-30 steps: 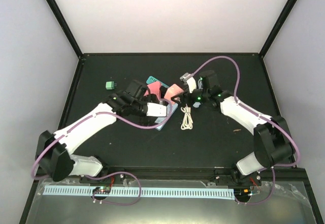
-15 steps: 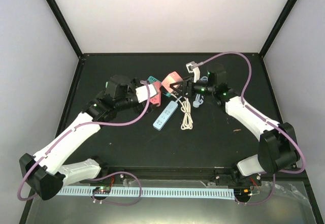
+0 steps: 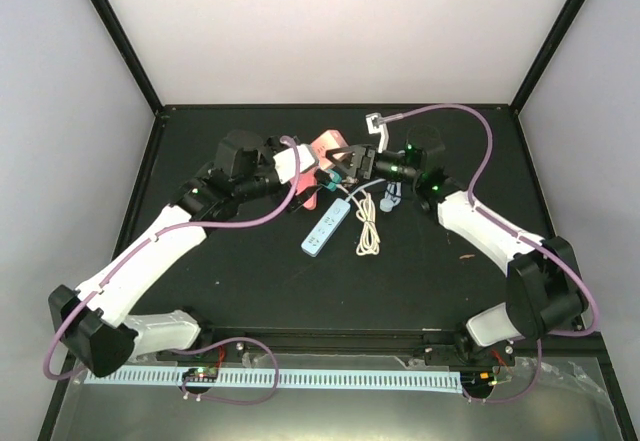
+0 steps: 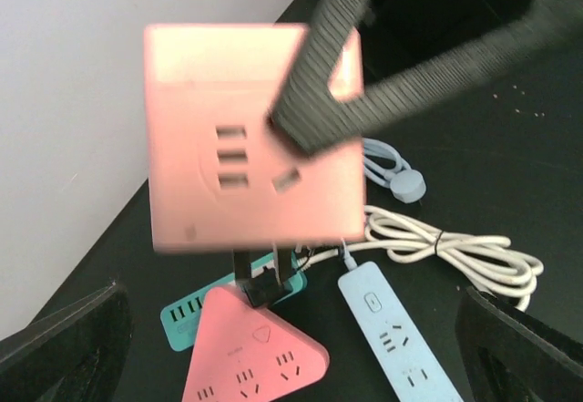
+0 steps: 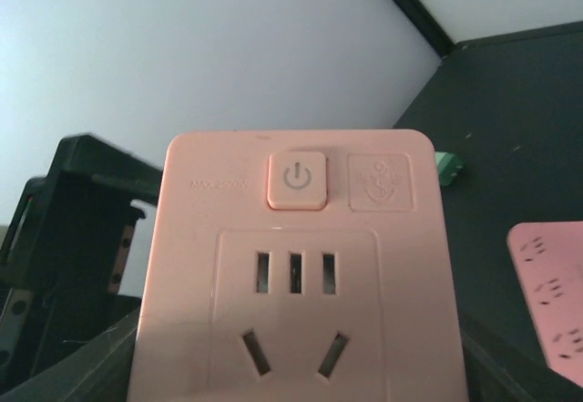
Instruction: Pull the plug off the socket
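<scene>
A pink cube socket adapter (image 3: 328, 148) hangs in the air, held by my right gripper (image 3: 342, 164), which is shut on it. Its face with a power button fills the right wrist view (image 5: 296, 274). In the left wrist view the cube (image 4: 246, 174) shows metal prongs (image 4: 264, 270) underneath, free above a pink triangular socket (image 4: 250, 356) and a teal power strip (image 4: 187, 315). One right finger (image 4: 319, 83) crosses the cube. My left gripper (image 3: 303, 168) is open and empty beside the cube, its fingers (image 4: 64, 347) spread wide.
A light blue power strip (image 3: 327, 226) lies mid-table beside a coiled white cable (image 3: 368, 233). A small grey-blue cable (image 3: 390, 199) lies under the right arm. A green connector (image 5: 446, 167) sits at the far left. Purple arm cables loop overhead.
My right gripper has lifted the pink cube up and to the left. My left arm has drawn back from over the blue strip, left of the cube.
</scene>
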You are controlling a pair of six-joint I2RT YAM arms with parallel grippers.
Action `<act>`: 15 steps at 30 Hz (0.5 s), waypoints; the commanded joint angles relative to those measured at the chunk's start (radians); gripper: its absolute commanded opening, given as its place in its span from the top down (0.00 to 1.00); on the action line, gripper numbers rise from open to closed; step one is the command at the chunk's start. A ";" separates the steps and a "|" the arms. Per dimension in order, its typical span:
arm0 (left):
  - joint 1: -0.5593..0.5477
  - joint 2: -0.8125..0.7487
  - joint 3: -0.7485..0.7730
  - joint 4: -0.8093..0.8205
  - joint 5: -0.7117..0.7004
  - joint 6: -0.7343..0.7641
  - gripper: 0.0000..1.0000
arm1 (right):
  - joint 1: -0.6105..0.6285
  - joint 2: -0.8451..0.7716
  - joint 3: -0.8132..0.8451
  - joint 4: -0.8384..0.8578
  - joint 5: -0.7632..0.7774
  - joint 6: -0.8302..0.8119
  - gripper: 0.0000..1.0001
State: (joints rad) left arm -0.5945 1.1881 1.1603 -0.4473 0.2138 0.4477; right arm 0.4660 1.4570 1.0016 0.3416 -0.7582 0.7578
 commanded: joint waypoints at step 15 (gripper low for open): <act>-0.004 0.085 0.126 0.019 0.050 -0.034 0.31 | 0.102 0.009 -0.016 0.108 -0.004 0.114 0.91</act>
State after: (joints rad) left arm -0.5949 1.2667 1.2415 -0.4362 0.2436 0.4065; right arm 0.5575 1.4597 0.9859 0.3847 -0.7616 0.8440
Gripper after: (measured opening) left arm 0.760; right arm 0.660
